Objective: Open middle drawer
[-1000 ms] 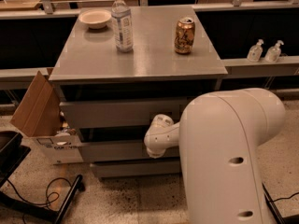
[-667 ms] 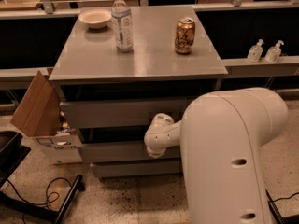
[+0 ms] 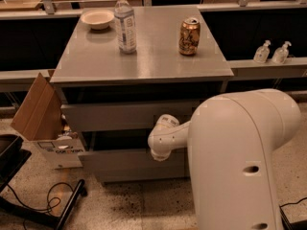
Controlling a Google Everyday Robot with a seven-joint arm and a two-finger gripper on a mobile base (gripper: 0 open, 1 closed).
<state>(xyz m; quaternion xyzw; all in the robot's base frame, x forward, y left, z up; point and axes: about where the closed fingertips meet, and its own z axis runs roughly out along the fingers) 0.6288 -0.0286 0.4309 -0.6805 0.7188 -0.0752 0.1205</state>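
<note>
The middle drawer has slid further out: the pincer (image 3: 163,139) stays below the desk's (image 3: 158,63) front edge, just above the middle drawer (image 3: 120,161); its opening cannot be told.

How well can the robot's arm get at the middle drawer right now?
Probably yes: the arm's white wrist sits right by the middle drawer, at its top edge, with nothing between. The gripper is hidden behind that wrist.
</note>
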